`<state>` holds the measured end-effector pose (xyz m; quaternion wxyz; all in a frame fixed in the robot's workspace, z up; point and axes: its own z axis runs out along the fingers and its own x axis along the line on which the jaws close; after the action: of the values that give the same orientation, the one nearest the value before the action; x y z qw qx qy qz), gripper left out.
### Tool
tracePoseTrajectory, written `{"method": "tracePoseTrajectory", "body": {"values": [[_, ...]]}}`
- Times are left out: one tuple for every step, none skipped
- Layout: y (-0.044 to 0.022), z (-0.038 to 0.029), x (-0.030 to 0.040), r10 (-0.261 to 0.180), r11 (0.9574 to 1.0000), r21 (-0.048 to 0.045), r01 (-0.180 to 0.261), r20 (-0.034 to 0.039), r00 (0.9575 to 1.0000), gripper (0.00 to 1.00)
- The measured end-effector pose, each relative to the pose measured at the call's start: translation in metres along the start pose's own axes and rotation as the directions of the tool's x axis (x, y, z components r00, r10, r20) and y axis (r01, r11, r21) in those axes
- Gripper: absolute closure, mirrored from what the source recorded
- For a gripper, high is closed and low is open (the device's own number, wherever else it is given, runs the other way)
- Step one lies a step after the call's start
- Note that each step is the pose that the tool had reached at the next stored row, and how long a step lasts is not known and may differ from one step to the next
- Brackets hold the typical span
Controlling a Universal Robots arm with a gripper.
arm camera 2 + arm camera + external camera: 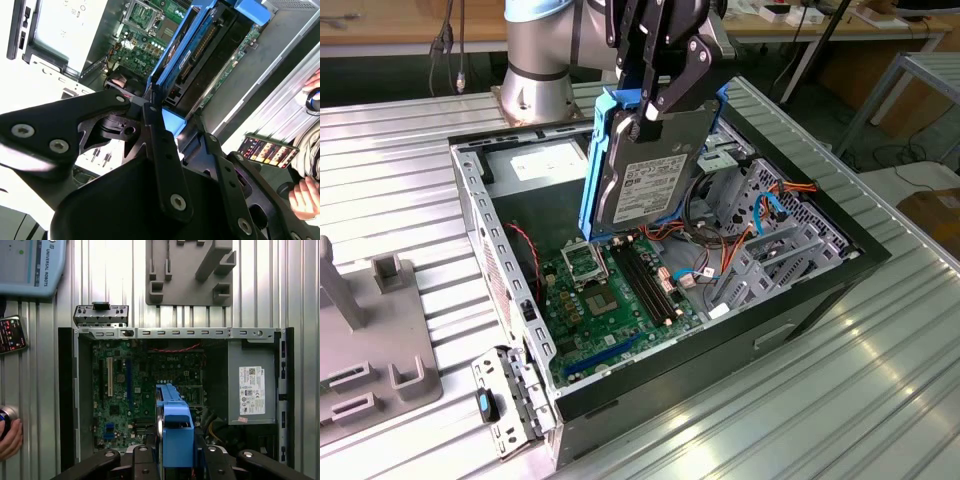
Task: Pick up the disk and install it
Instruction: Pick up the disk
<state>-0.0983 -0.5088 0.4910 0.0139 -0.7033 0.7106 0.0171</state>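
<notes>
The gripper (658, 102) had its jaws clamped on the upper end of the disk (655, 170), pressing on the blue rail frame. It held the drive on edge, label facing out, above the open computer case (470, 210). In the first wrist view the disk (175, 425) showed edge-on, its blue frame over the motherboard (120, 390).

By the look of it, the pick-up was done and the carry toward installation was in hand. The drive was aloft and not yet in any bay. In the exterior view the metal drive cage (760, 250) sat at about four o'clock from the disk, with loose cables (720, 255) draped between them. Seating the drive would seem to call for squaring its rails to the cage mouth and keeping clear of those wires.

Above the case there was plenty of open room, but inside it was tight. The power supply (545, 160) sat at ten o'clock, and the case's raised sheet-metal walls closed in on every side. How far the disk's lower edge hung above the board could not be told. (A person's hand (302, 197) rested near a phone (265, 150) off to one side of the table (840, 400).)
</notes>
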Motion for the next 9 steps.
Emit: {"method": "tracePoseTrajectory", "body": {"values": [[0.0000, 0.0000, 0.0001, 0.000, 1.0000, 0.0000, 0.000, 0.0001, 1.0000, 0.64], [0.0000, 0.0000, 0.0001, 0.000, 1.0000, 0.0000, 0.000, 0.0000, 1.0000, 0.64], [0.0000, 0.0000, 0.0001, 0.000, 1.0000, 0.0000, 0.000, 0.0000, 1.0000, 0.64], [0.0000, 0.0000, 0.0001, 0.000, 1.0000, 0.0000, 0.000, 0.0000, 1.0000, 0.64], [0.0000, 0.0000, 0.0001, 0.000, 1.0000, 0.0000, 0.000, 0.0001, 1.0000, 0.64], [0.0000, 0.0000, 0.0001, 0.000, 1.0000, 0.0000, 0.000, 0.0000, 1.0000, 0.64], [-0.0005, 0.0000, 0.0002, 0.000, 1.0000, 0.0000, 0.000, 0.0001, 1.0000, 0.64], [-0.0011, 0.0001, 0.0002, 0.000, 1.0000, 0.0000, 0.000, 0.0001, 1.0000, 0.64], [-0.0023, 0.0000, 0.0001, 0.000, 1.0000, 0.0000, 0.000, 0.0000, 1.0000, 0.64]]}}
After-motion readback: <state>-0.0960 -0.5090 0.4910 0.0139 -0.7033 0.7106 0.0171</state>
